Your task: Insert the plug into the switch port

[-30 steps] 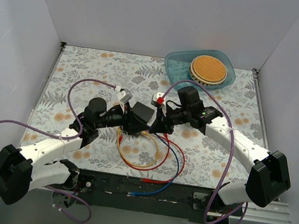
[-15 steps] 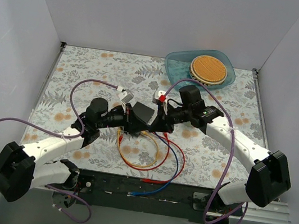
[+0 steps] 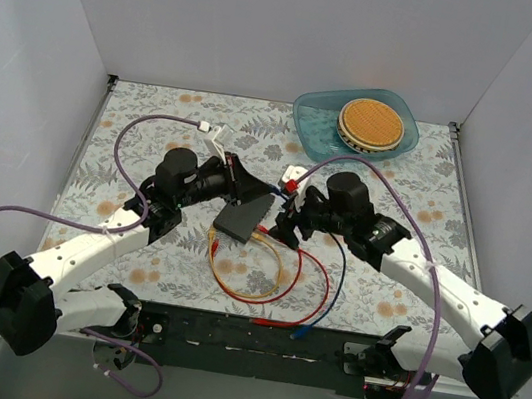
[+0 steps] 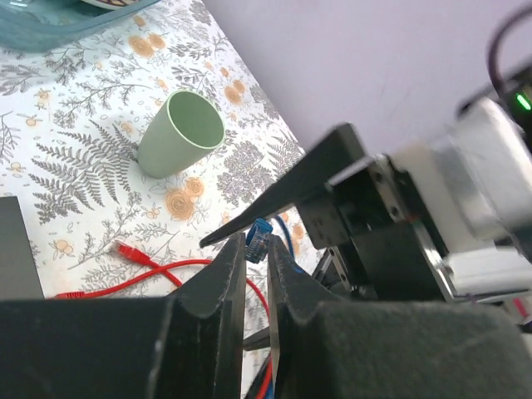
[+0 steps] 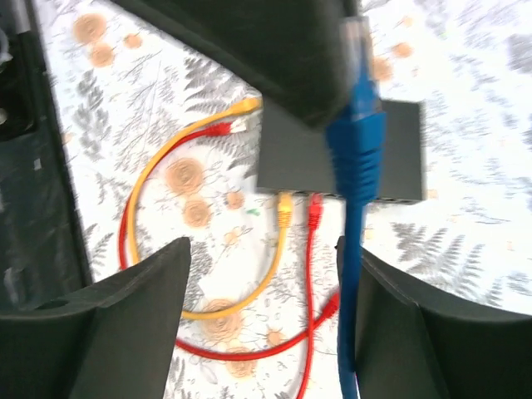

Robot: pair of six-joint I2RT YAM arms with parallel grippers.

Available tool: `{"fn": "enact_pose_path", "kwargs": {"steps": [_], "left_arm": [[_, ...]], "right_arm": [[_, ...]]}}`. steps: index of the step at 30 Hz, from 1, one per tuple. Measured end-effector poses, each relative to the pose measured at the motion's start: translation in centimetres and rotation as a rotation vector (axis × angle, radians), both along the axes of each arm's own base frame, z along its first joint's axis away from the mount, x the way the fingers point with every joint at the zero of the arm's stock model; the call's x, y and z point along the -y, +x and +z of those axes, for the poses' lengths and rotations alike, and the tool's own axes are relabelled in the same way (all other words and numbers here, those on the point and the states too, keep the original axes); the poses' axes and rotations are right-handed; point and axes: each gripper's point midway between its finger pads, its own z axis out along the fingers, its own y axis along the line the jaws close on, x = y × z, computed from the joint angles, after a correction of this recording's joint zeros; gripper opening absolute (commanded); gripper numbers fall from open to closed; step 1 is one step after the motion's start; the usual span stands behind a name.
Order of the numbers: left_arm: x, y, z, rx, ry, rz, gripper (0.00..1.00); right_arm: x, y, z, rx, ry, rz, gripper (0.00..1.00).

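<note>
A blue plug (image 4: 258, 239) on a blue cable (image 5: 356, 249) is pinched between the tips of my left gripper (image 4: 256, 245), which is shut on it. In the top view my left gripper (image 3: 260, 188) hovers just behind the flat black switch box (image 3: 243, 219). The box (image 5: 332, 158) lies on the table. A yellow plug (image 5: 284, 208) and a red plug (image 5: 314, 209) sit in ports on its right edge. My right gripper (image 5: 262, 249) stands open and empty, with the blue cable running along its right finger (image 5: 416, 332). In the top view it (image 3: 286, 220) is right of the box.
A green cup (image 4: 179, 133) stands upright on the floral table cover. Loops of red cable (image 3: 308, 287) and yellow cable (image 3: 234, 273) lie in front of the box. A teal tray (image 3: 313, 126) with a round woven disc (image 3: 370, 122) stands at the back right.
My left gripper has shut on the blue plug and my right gripper has opened, letting it go. The right arm has drawn back toward the near side. The switch box now lies flat.
</note>
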Motion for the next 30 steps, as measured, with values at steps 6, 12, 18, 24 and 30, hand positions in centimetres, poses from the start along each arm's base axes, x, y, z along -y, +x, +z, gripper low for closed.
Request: {"fn": "enact_pose_path", "kwargs": {"steps": [6,12,18,24,30], "left_arm": [[-0.9,1.7,0.4,-0.155,0.014,0.148,0.00],[-1.9,2.4,-1.8,-0.289,0.063,0.241,0.00],[-2.3,2.2,-2.8,-0.356,0.080,0.270,0.00],[-2.3,2.2,-2.7,-0.367,0.078,0.276,0.00],[-2.2,2.2,-2.8,-0.377,0.080,0.278,0.00]], "right_arm": [[0.1,1.1,3.7,0.215,0.055,-0.161,0.79],[0.5,3.0,5.1,0.315,0.065,-0.296,0.73],[0.8,4.0,5.5,0.352,0.067,-0.346,0.68],[0.2,4.2,5.3,0.372,0.072,-0.329,0.64],[-0.7,4.3,4.4,0.375,0.061,-0.298,0.60]]}}
